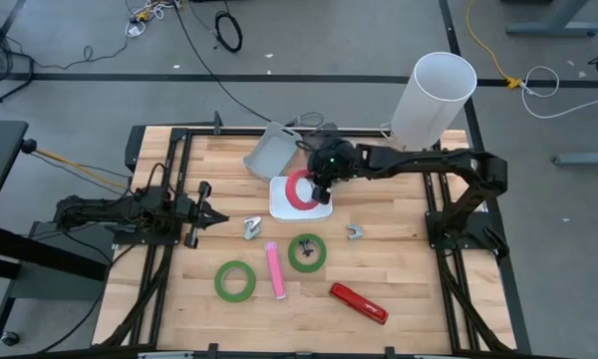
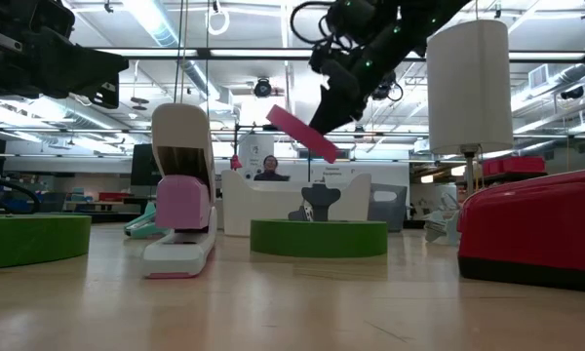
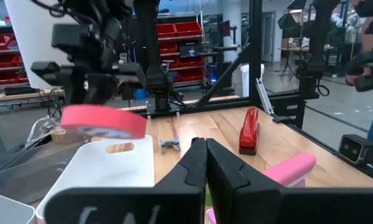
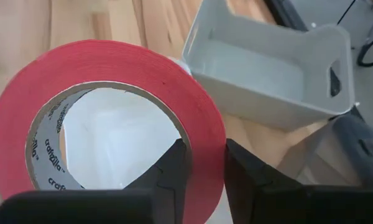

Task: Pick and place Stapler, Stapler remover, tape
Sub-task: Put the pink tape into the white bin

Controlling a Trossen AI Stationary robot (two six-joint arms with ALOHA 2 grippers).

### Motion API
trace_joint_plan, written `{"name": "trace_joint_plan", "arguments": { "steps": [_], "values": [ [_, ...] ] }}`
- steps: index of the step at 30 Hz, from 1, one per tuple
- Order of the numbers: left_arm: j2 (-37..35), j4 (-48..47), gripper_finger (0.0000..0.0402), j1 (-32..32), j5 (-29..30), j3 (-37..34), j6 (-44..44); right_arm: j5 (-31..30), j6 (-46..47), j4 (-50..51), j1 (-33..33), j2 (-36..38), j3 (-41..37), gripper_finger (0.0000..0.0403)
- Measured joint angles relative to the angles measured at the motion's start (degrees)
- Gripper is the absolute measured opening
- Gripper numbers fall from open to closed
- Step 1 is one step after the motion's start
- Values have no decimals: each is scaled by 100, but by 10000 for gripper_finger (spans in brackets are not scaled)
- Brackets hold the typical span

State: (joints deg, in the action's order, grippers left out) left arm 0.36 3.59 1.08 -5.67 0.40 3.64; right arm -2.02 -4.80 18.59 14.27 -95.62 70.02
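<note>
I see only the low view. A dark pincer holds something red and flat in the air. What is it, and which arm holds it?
Observer: The right pincer is shut on the red tape roll, one finger inside the ring, one outside.
Operator: What lies under it?
Observer: In the high view, a white bin is directly below the roll; a grey bin stands upright, at an angle, beside it.
Operator: And the left arm?
Observer: The left pincer is shut and empty, waiting at the table's left side.
</note>
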Motion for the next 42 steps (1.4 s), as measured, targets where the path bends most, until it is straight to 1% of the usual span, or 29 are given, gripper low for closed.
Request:
{"name": "trace_joint_plan", "arguments": {
  "steps": [5,14,20,36,42],
  "values": [
    [0,0,7,0,0,-2,1,-4,0,31,1,-153,0,82],
    [0,0,7,0,0,-1,0,-4,8,34,1,-155,0,82],
    [0,-1,7,1,0,-1,1,94,186,37,3,-155,-1,82],
    [0,0,7,2,0,0,0,105,86,36,3,-154,0,82],
    [0,-1,7,1,0,-1,1,103,67,38,6,-323,-2,82]
  ]
}}
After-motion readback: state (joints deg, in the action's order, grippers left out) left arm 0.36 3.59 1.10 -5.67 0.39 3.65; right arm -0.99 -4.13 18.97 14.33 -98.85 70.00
